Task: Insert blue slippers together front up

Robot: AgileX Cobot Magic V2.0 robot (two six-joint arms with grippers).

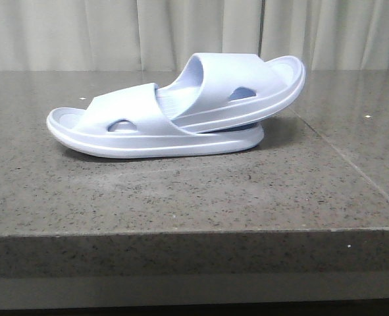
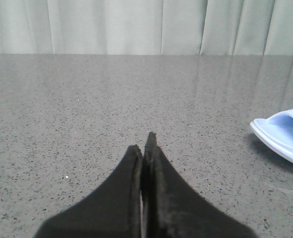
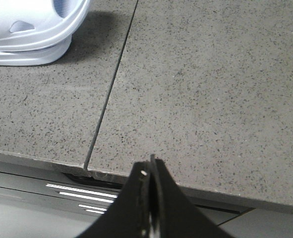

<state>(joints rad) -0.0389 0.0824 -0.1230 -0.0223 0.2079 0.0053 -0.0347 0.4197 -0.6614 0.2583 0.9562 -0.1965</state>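
Observation:
The two blue slippers lie nested in the middle of the table in the front view. The lower slipper [image 1: 125, 125] lies flat with its strap up. The upper slipper [image 1: 247, 82] has one end pushed under that strap and its other end tilted up at the right. One end of the lower slipper shows in the left wrist view [image 2: 282, 134], and the stacked ends show in the right wrist view [image 3: 32, 29]. My left gripper [image 2: 145, 144] is shut and empty, low over bare table, apart from the slippers. My right gripper [image 3: 151, 166] is shut and empty at the table's front edge.
The grey speckled stone table [image 1: 181, 197] has a seam [image 1: 352, 164] running to the right of the slippers, also in the right wrist view [image 3: 111, 84]. Its front edge [image 1: 194, 232] is near. Pale curtains [image 1: 115, 33] hang behind the table.

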